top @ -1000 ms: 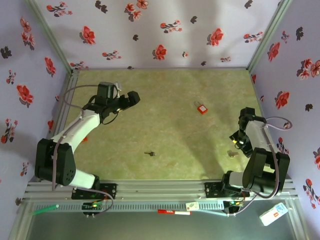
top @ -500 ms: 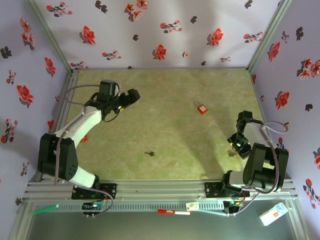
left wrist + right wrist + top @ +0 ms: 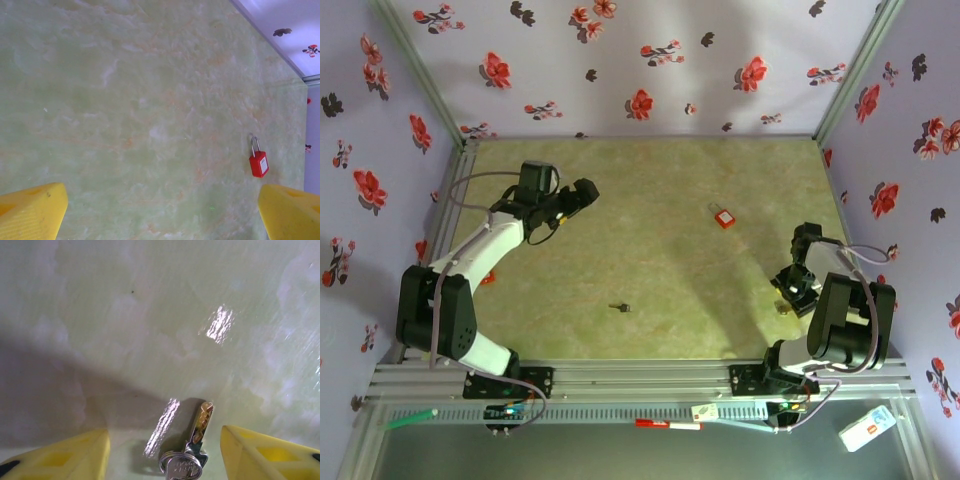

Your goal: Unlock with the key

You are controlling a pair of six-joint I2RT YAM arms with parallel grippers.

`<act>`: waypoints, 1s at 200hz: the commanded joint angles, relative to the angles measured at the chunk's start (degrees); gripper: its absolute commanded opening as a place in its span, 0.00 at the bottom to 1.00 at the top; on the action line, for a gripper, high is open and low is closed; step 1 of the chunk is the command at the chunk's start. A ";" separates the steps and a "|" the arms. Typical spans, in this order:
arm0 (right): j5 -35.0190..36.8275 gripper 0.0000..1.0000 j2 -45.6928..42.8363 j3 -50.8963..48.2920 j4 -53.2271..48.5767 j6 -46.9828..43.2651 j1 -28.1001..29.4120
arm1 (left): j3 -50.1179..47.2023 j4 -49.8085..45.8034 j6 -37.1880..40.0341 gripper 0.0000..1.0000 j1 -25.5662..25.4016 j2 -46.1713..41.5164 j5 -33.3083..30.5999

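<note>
Landmark: red padlock (image 3: 724, 217), lying flat on the green worktop (image 3: 660, 180), thin shackle pointing to the far wall.

Key (image 3: 618, 307): small, dark, flat on the worktop. It is well left of the padlock and nearer the arm bases, touching nothing and clear of both arms.

Left tool (image 3: 582, 192): well left of the padlock, a little farther back, above the worktop. In the left wrist view the tool (image 3: 160, 195) has its 2 yellow fingers (image 3: 30, 210) wide apart with nothing between them. The padlock (image 3: 258, 161) sits just above the right-hand finger in that view.

Right tool (image 3: 788, 290): right of the padlock and nearer the bases, low over the worktop. In the right wrist view the tool (image 3: 164, 432) has its fingers (image 3: 260, 445) spread. A 2nd, silvery key (image 3: 197, 440) on a ring lies on the worktop between them, touching neither.
</note>
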 commanded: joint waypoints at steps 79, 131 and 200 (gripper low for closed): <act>-0.52 0.65 2.09 -0.98 -0.41 4.55 5.26 | -3.55 2.57 -0.39 0.98 0.82 -0.37 -0.68; 0.40 0.52 5.28 -0.44 0.06 5.32 8.59 | -4.81 2.72 1.28 0.98 0.89 -1.37 -0.53; -0.72 0.20 5.46 0.78 -0.62 4.30 12.93 | -10.98 6.83 0.86 0.97 0.91 -4.68 -0.75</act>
